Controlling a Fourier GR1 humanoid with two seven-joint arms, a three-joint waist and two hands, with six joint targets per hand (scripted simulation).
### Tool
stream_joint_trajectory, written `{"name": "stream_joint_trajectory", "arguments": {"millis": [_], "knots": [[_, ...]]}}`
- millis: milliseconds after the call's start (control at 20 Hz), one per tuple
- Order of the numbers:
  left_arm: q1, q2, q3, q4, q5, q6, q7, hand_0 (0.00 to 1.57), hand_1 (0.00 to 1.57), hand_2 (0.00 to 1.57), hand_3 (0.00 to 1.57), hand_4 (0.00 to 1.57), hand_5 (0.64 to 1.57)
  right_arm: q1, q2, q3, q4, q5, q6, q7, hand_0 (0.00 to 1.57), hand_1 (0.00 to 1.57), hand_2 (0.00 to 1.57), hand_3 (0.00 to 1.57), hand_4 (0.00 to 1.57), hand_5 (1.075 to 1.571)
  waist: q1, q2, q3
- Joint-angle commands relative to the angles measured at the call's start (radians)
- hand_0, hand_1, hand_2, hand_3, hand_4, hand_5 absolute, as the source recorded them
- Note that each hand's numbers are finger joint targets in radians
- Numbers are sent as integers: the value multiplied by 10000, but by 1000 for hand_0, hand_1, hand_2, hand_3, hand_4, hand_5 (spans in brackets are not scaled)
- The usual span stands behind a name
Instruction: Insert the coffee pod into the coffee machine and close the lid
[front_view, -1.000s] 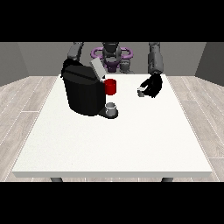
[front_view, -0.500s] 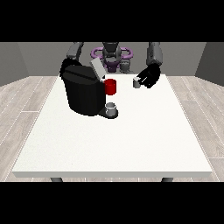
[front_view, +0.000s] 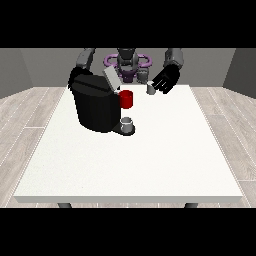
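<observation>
- The white surface (front_view: 130, 165) fills most of the view, with its far edge by the robot and its near part bare.
- The robot (front_view: 128, 62) stands behind the far edge, small at the top, with both arms reaching forward over the surface.
- The black coffee machine (front_view: 95, 105) sits on the far left part of the surface; it is the bulkiest thing there.
- Its grey lid (front_view: 111, 79) is tilted up at the top of the machine, so the machine stands open.
- A red part (front_view: 126, 99) shows on the right side of the machine, just below the lid.
- A small grey cup (front_view: 127, 124) rests at the foot of the machine, on its near right side, under the red part.
- The hand at the view's right (front_view: 166, 80) is raised above the far part of the surface, right of the machine and apart from it; its fingers are curled round the coffee pod.
- The coffee pod (front_view: 150, 89) is a small pale thing at the left edge of that hand, held off the surface, right of the lid and not yet in the machine.
- The hand at the view's left (front_view: 75, 76) shows only partly behind the top of the machine; whether it is wide or narrow I cannot tell.
</observation>
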Motion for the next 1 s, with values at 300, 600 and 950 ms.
{"name": "stream_joint_trajectory", "arguments": {"millis": [300, 600, 950], "knots": [[-1458, 923, 904, 353, 185, -226, 619, 1209, 1209, 1245, 1188, 486, 1571, 83, 38, 615, -795, 95, 473, -75, 0, 0, 0, 0, 504, 1571, -1165, 492, -3], [-2088, 679, 697, 451, -21, -397, 852, 1284, 1284, 1340, 1276, 519, 1571, -328, 276, 1199, -1300, 160, -536, 813, 0, 0, 0, 0, 507, 1571, -1327, 527, -2], [-2780, 1038, 949, 559, 37, -707, 1011, 1277, 1277, 1303, 1236, 488, 1571, -620, 98, 754, -1335, 394, -438, 751, 0, 0, 0, 0, 541, 1571, -1405, 1000, -1]]}}
